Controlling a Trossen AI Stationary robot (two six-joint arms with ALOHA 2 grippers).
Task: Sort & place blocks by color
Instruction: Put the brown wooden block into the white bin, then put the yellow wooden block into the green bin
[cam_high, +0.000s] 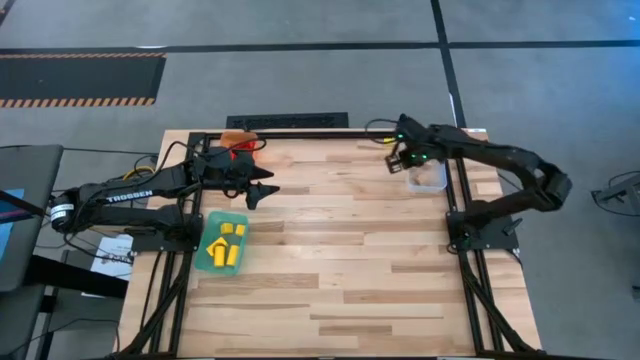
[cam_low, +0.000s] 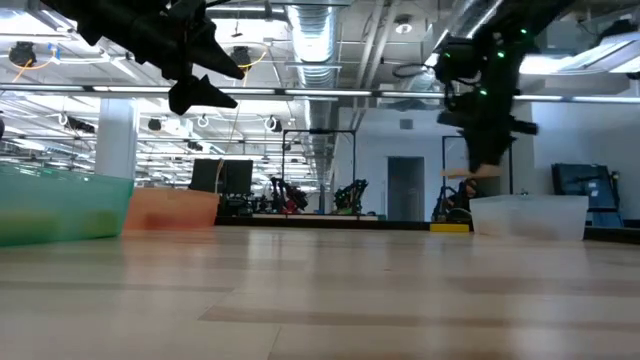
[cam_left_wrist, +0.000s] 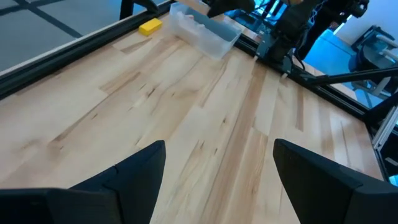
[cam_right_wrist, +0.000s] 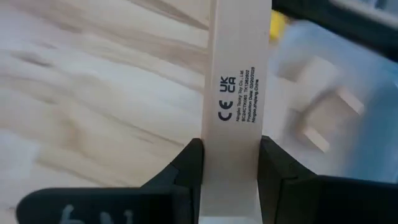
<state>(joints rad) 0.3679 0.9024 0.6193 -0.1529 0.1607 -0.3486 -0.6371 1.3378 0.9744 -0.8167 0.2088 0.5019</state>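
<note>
From above we see our left gripper (cam_high: 268, 190) gaping empty just beside the green bin (cam_high: 222, 241) of yellow blocks (cam_high: 226, 243); our right gripper (cam_high: 398, 160) hovers beside the clear bin (cam_high: 428, 178), well apart from the green one; at its wrist, our fingers (cam_right_wrist: 186, 163) pinch a pale wood bar (cam_right_wrist: 236, 93) upright.
</note>
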